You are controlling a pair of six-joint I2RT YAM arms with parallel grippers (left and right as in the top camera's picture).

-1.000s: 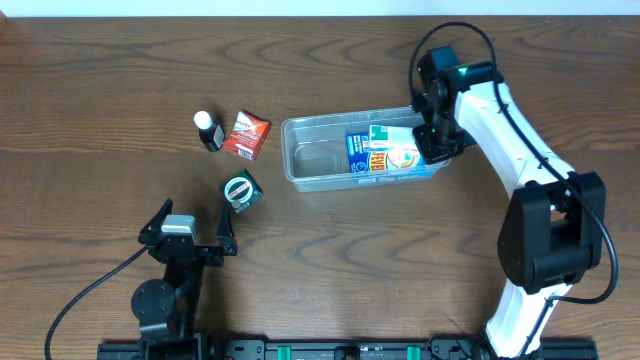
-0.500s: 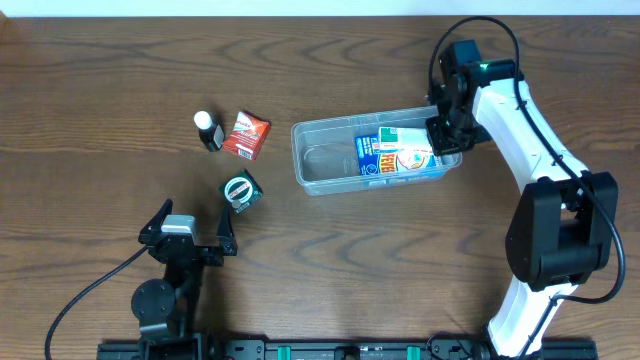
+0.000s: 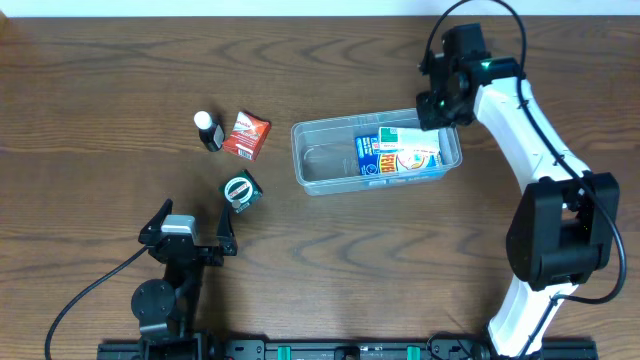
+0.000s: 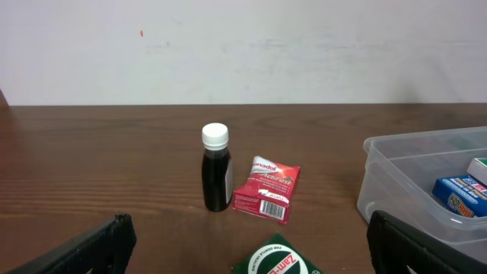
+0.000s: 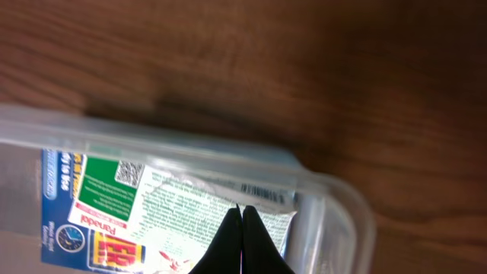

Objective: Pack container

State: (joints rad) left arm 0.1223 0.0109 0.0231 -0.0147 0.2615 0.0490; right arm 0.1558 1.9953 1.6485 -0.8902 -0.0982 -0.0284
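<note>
Container (image 3: 322,168) sits right of centre on the worktop (image 3: 100,90), a blue-and-white box (image 3: 398,155) lying flat in its right half.

Right gripper (image 3: 438,110): fingers pressed together, empty, over the tub's far right corner. Whether the tips touch the box is hard to tell from the wrist view.

Left gripper (image 3: 193,222): fingers wide apart, raised at the near edge, holding nothing.

Outside the tub, well apart from it: bottle (image 3: 206,130), red packet (image 3: 246,135), green pack (image 3: 241,190).

Risks:
- Closed right fingers catching the rim and dragging or tipping the light tub.
- Upright bottle toppling when approached, since the red packet stands just beside it and wide fingers could shove both.
</note>
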